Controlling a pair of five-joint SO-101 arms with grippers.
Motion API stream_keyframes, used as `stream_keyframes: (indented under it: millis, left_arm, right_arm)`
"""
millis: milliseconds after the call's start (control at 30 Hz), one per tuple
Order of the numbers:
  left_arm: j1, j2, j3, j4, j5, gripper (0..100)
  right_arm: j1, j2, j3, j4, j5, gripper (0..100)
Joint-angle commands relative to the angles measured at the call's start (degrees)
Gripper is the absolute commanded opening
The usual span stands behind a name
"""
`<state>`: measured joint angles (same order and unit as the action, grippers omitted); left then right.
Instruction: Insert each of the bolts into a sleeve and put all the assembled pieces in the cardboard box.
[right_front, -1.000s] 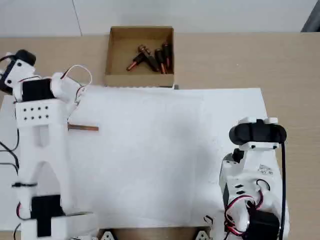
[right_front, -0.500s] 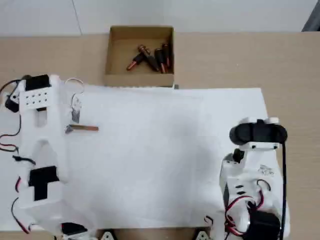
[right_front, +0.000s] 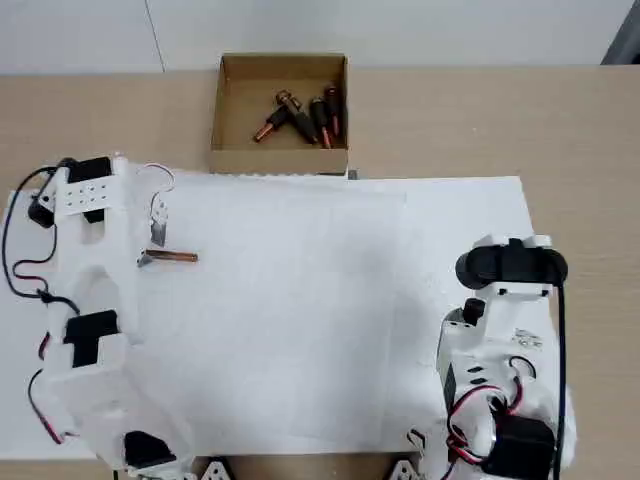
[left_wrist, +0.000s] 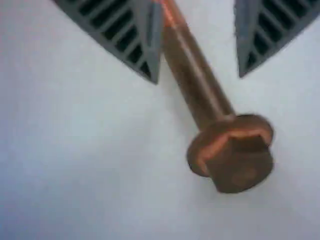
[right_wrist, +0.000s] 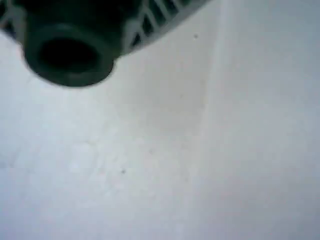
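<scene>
Legible text, numbers, signs: none.
Cardboard box (right_front: 228, 110): plain brown walls, no print to read.
Bolt (left_wrist: 200, 95): head face too blurred to tell any mark.
Sleeve (right_wrist: 67, 57): dark rim, nothing to read.

A light wood-grain table (right_front: 580, 120) spans the high view, and a large white sheet (right_front: 300, 320) lies flat over its middle and near part, leaving bare wood along the far side and the right edge. Beyond the table's far edge is a plain white surface (right_front: 400, 30) crossed by a thin slanted seam (right_front: 155, 35). A dark grey object (right_front: 625, 40) cuts into the upper right corner; the light is soft and even.
</scene>
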<state>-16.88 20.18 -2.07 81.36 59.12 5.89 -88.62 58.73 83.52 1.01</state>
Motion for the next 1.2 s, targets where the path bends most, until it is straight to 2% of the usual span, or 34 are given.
stream_keyframes:
  millis: [0, 333, 1033, 1167]
  left_arm:
    - [-0.18, -0.26, -2.42, -2.02, 0.00, 10]
    - [-3.52, -0.09, -2.07, -3.87, 0.00, 10]
    - [-3.60, -0.18, 3.21, -2.20, -1.05, 10]
    - [-3.52, -0.09, 5.49, -5.80, -1.05, 5]
  right_arm:
    - [0.31, -0.40, -0.18, -1.54, -0.26, 0.4]
    - [0.22, -0.40, -0.18, -1.54, -0.26, 0.4]
    - [0.22, -0.40, -0.09, -1.54, -0.26, 0.4]
    - [0.22, -0.40, -0.09, -1.54, -0.26, 0.4]
